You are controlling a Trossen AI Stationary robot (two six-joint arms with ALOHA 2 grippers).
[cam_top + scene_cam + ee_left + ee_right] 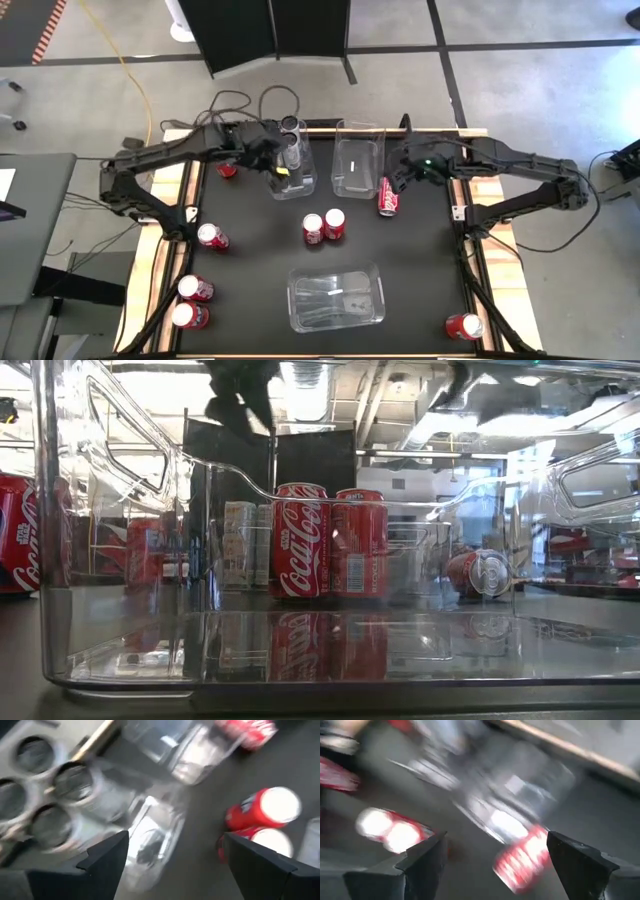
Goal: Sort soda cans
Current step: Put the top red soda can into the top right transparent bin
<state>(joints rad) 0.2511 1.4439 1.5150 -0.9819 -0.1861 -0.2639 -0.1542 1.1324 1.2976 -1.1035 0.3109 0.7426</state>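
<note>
Several silver-grey soda cans (290, 138) stand upright in the far left clear bin (300, 185); their tops (72, 780) show in the left wrist view. My left gripper (274, 162) hangs open over that bin's near end, nothing between its fingers (107, 857). A red can (389, 196) lies on its side just in front of the far right bin (358, 160). My right gripper (399, 170) hovers open above that can (522, 857), apart from it. Two red cans (323, 226) stand upright at the table's middle.
A third clear bin (336, 296) sits near the front edge and fills the low view (300, 650). Red cans stand along the left side (212, 237), (195, 288), (188, 316), one by the left bin (227, 168), another at the front right corner (463, 326).
</note>
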